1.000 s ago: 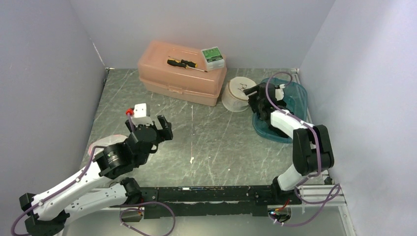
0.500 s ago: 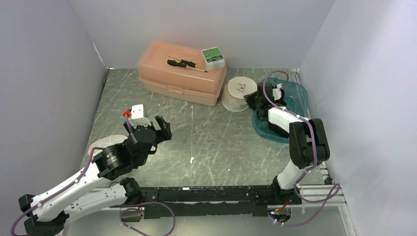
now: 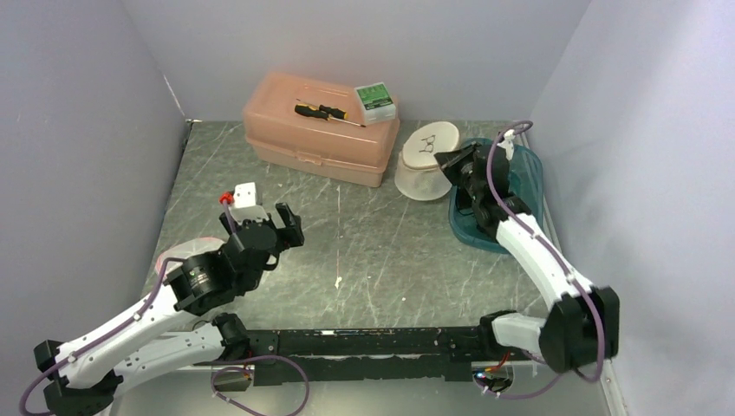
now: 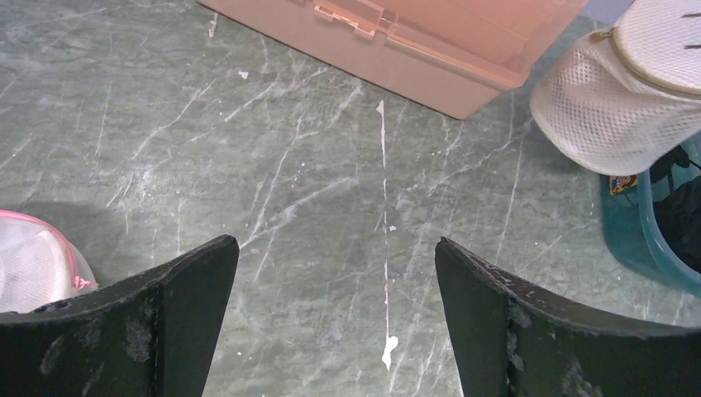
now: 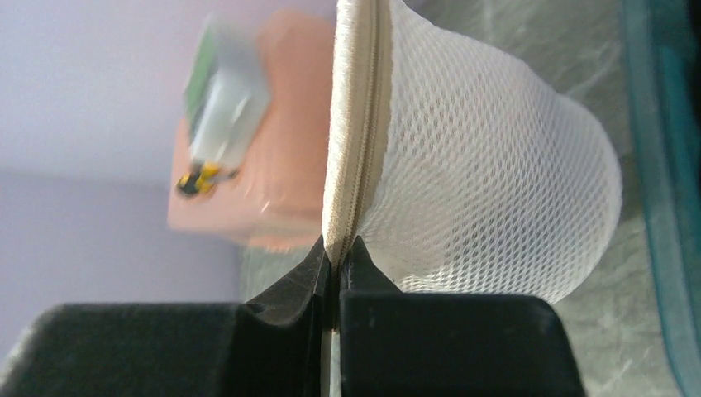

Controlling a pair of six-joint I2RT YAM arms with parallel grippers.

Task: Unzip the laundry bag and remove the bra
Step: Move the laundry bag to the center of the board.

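We saw the right gripper (image 5: 337, 252) closed tight on the laundry bag (image 3: 423, 161), its two black fingertips (image 5: 289, 285) pinched together over the beige zipper band (image 5: 357, 132) that ran round the bag's top rim. From the right wrist, the zipper looked closed along the stretch we could see. The white mesh bulged away to the right of the fingers, and we could not make out what lay inside it.

From above, the round bag sat at the far side of the marbled green table (image 3: 381, 251), between the pink plastic case (image 3: 303, 139) and the teal basin (image 3: 523, 186). It was tilted, with its flat lid turned up. A small dark mark showed on the lid. The bag's side lay close against the basin's rim, though we could not tell whether the two touched.

The left gripper (image 4: 335, 265) hung over the near left part of the table with its jaws spread wide and nothing between them. It was well apart from the laundry bag. Just beside its left finger, a second mesh bag with pink trim (image 4: 33, 260) lay on the table.

On top of the pink case rested a black and yellow screwdriver (image 3: 322, 112) and, near it at the case's right end, a small green and white box (image 3: 375, 99).
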